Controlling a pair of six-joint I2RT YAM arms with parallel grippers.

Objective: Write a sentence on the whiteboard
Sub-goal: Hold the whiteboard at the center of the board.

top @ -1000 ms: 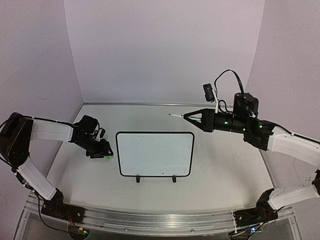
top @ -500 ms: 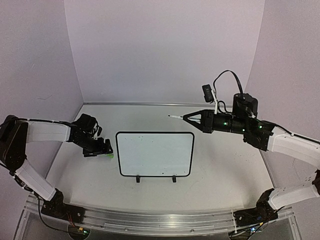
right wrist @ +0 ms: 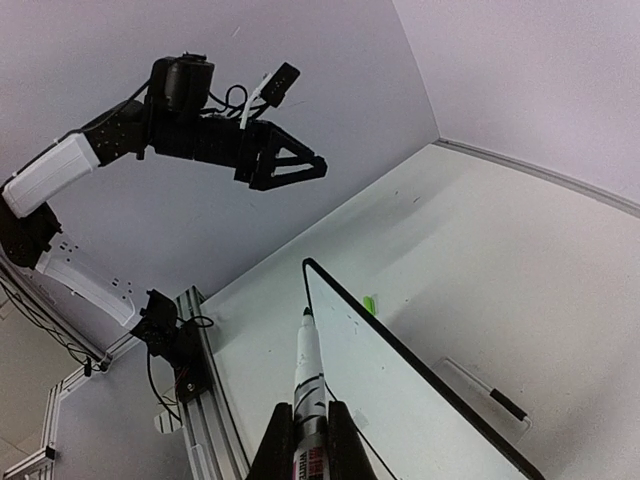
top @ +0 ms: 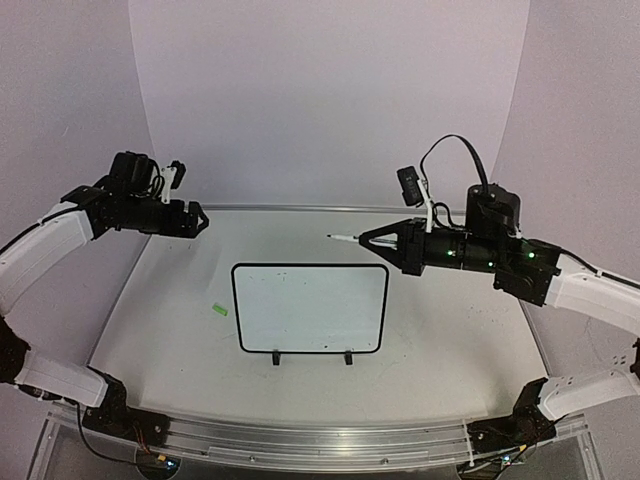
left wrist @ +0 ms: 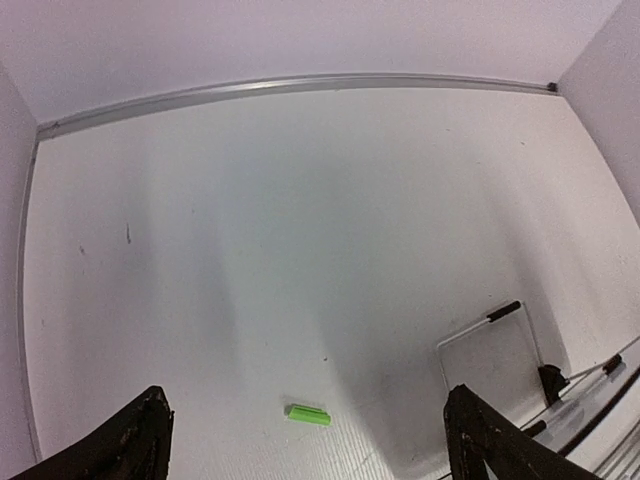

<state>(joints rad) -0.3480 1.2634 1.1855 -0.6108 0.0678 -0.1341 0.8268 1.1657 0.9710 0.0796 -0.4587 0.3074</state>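
Left pincer [top: 202,220] sits in the upper left of the frame, jaws wide, holding nothing, well apart from the board.
Risk 1: nothing braces the whiteboard [top: 310,308], so nib pressure likely slides it across the surface [top: 450,330].
Risk 2: the green cap [top: 219,310] lies loose just beside the board's left edge, not touching. A sliding board or a descending arm could knock it away.
Risk 3: the two black feet clips [top: 276,357] sit on the board's lower long edge, so the board may rock under the nib and break the strokes.
Risk 4: the marker [top: 342,238] is near horizontal, nib pointing left, above the board's top edge, right of centre. It needs pitching down, and a hard touchdown could push the barrel back through the grip.
Right pincer [top: 365,238] is clamped on the marker barrel; the right wrist view shows the barrel between both fingers.

Whiteboard: centre of the frame, standing up on its two black feet; exact tilt can't be told. It has a white face, a thin black rounded border and a few faint specks near the top edge. No sentence shows on it, so the writing looks not yet begun.
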